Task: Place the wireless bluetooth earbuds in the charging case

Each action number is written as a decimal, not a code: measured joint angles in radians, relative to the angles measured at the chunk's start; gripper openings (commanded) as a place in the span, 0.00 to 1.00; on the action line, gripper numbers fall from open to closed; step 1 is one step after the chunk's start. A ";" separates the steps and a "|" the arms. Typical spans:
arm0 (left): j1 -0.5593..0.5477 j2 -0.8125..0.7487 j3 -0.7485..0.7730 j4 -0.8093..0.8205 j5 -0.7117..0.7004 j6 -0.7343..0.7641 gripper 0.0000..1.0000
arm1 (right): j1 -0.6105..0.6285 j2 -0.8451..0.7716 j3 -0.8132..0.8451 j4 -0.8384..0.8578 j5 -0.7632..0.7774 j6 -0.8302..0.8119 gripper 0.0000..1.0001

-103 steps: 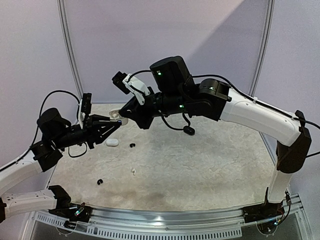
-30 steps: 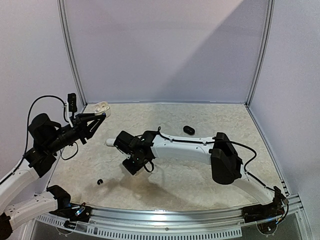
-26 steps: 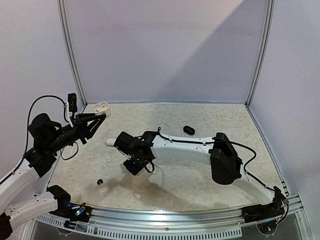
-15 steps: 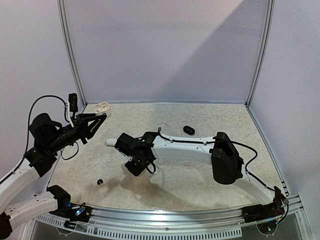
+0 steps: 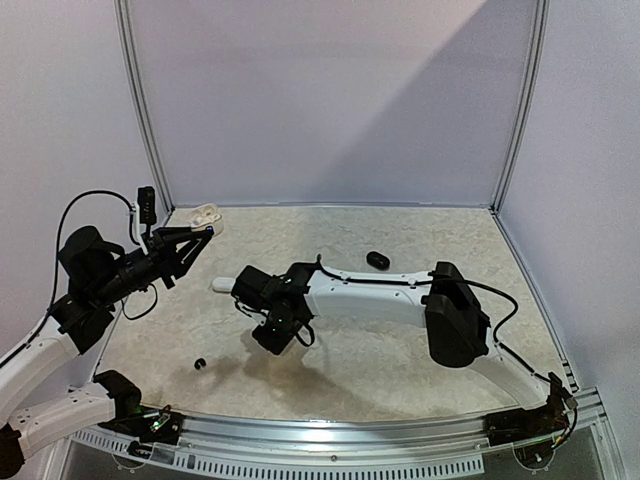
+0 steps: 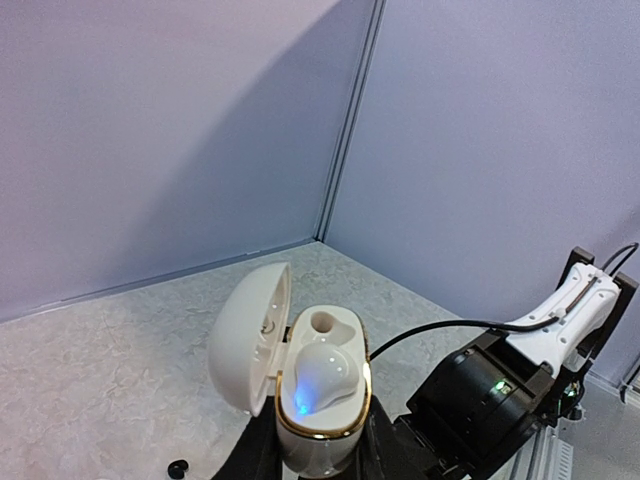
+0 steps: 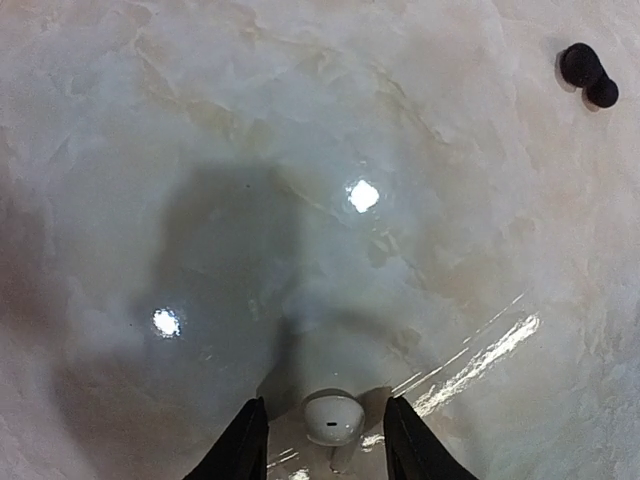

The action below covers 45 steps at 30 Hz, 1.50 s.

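1. L gripper [image 6: 316, 452] was clamped on the open white charging case [image 6: 318, 425], held above the table [image 5: 400, 350], lid swung to one side.
2. One seated earbud [image 6: 322, 375] sat in the case, blue light at its base; 2nd socket empty.
3. R gripper [image 7: 325, 410] was low over the table, jaws part-open, straddling a loose white earbud [image 7: 333, 417]; gap visible each side, no grip.
4. A black earbud [image 7: 587, 75] lay well apart.

White earbud [image 7: 333, 417] sits btwn R end effector's [image 7: 325, 432] parted jaws, untouched; black earbud [image 7: 588, 75] top-right
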 measured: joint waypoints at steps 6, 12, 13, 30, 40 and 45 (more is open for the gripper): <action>0.000 0.000 0.000 0.000 0.000 0.003 0.00 | -0.006 0.000 -0.002 0.003 -0.040 -0.015 0.29; 0.000 0.002 0.000 0.000 0.000 0.005 0.00 | -0.006 0.000 -0.002 0.004 -0.058 -0.020 0.16; 0.000 0.002 0.000 0.000 0.000 0.005 0.00 | -0.006 0.000 -0.002 0.004 -0.058 -0.023 0.13; 0.000 0.005 0.000 0.017 0.012 0.083 0.00 | -0.045 -0.131 -0.035 0.023 -0.024 -0.026 0.00; 0.000 0.019 0.000 0.069 0.029 0.150 0.00 | -0.057 -0.581 -0.085 0.359 0.060 -0.098 0.00; -0.006 0.021 0.003 0.080 0.047 0.143 0.00 | -0.021 -0.643 -0.090 0.597 0.027 -0.172 0.00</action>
